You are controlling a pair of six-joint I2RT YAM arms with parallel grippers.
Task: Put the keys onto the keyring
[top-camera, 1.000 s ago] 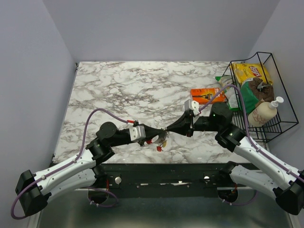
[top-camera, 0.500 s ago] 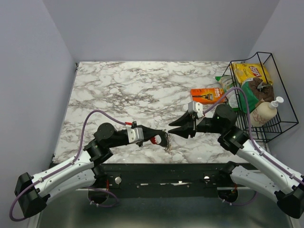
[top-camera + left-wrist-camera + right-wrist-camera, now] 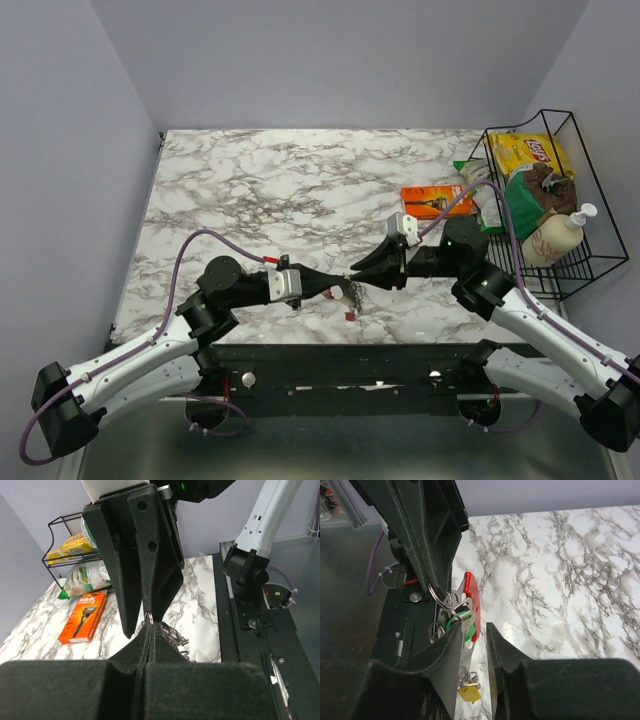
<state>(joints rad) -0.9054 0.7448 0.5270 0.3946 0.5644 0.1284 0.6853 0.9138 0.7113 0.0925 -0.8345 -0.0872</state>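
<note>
Marble table (image 3: 300, 190), lavender walls (image 3: 350, 60), wire rack (image 3: 520, 120)

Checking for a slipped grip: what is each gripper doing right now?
Left gripper: jaws shut on the keyring.
Right gripper: jaws open, beside the keys.

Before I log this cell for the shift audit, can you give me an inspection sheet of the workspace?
Surface: marble-patterned tabletop; no damage seen.
Job's things: keyring pinched at the left fingertips; red, green and yellow keys hang bunched by it.
Clutter: orange packet on the table; wire basket at the right edge holding a chip bag and a pump bottle.
Grippers: left pincer shut on the keyring; right pincer tip to tip with it, jaws slightly apart.
Cables: a purple cable loops off each arm.
Surroundings: plain lavender walls; nothing else seen.
</note>
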